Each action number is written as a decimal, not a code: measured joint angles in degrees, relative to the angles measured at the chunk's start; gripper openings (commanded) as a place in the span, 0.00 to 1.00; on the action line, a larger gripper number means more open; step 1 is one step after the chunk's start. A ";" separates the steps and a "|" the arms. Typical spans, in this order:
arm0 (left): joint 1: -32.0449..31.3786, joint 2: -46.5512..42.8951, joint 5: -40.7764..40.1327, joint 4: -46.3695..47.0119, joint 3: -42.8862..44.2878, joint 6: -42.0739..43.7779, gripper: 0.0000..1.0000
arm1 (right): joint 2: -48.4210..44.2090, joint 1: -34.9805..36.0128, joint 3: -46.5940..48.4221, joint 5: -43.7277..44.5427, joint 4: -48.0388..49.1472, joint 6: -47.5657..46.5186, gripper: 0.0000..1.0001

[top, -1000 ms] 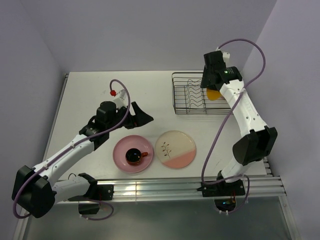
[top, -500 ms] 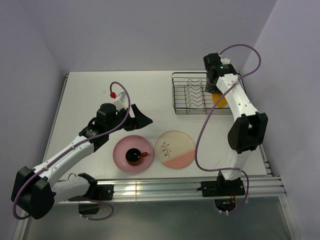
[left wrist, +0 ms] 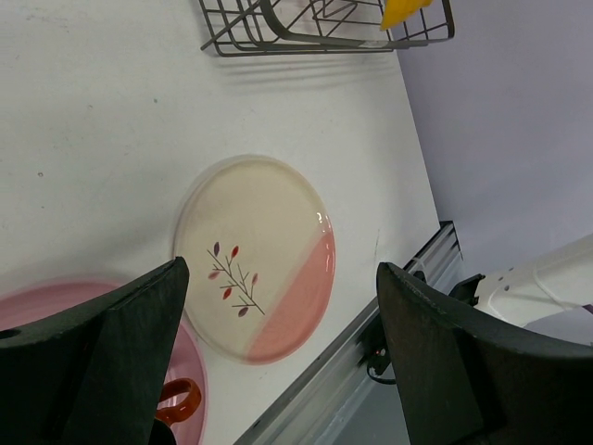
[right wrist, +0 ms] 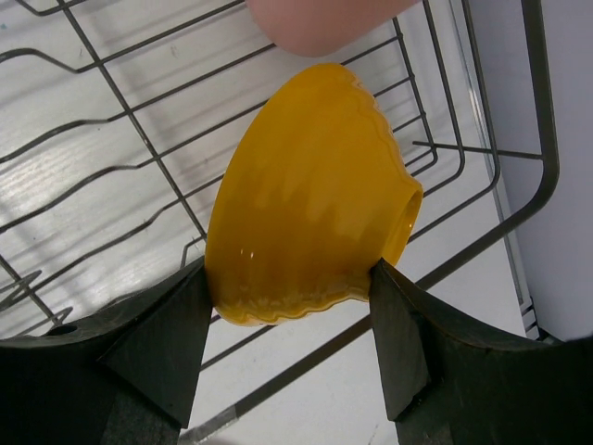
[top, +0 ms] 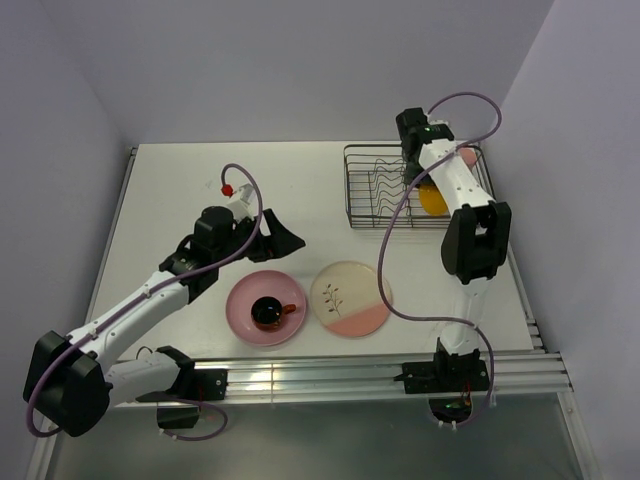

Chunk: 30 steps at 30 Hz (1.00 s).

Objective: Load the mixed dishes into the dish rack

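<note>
The yellow bowl (right wrist: pixel 306 195) sits tipped on its side at the right end of the dish rack (top: pixel 350 190), pinched at its rim by the right tool (right wrist: pixel 287 278). A pink tumbler (right wrist: pixel 315 19) lies in the rack just beyond it. Well short of the rack, the cream leaf-motif plate (left wrist: pixel 255 255) lies on the counter (top: pixel 180 190) beneath the spread left tool (left wrist: pixel 283 269). Farther left of the rack, the pink plate (top: pixel 245 300) carries the red-orange cup (top: pixel 268 312).

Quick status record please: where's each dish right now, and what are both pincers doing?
Right pincer: closed on the yellow bowl, tilted on edge inside the dish rack
Pink tumbler: in the rack, beside the bowl
Left pincer: open, empty, over the table near the plates
Cream plate: flat on table, outside rack
Pink plate: on table, beside cream plate
Red-orange cup: upright on pink plate
</note>
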 measured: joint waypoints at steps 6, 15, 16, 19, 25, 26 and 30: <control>0.00 0.04 0.04 0.02 -0.02 0.17 0.89 | 3.67 -0.44 1.99 0.96 -0.17 0.68 0.00; 0.00 0.55 1.03 0.26 -0.42 0.20 0.88 | 8.90 -0.96 2.47 2.36 -0.35 1.25 0.00; 0.00 0.66 1.07 0.31 -0.63 0.20 0.88 | 9.01 -0.98 2.47 2.73 -0.35 1.25 0.00; 0.00 1.20 1.09 0.13 -0.90 0.22 0.88 | 9.05 -1.03 2.49 2.89 -0.31 1.27 0.11; 0.00 1.79 1.07 0.09 -0.90 0.42 0.88 | 9.73 -1.03 2.91 3.41 -0.26 1.18 0.48; 0.00 1.79 1.09 0.09 -0.90 0.42 0.88 | 9.88 -1.03 2.93 3.72 -0.20 1.14 0.57; 0.00 1.79 1.09 0.09 -0.90 0.42 0.88 | 9.99 -1.03 2.89 4.11 0.13 0.96 0.66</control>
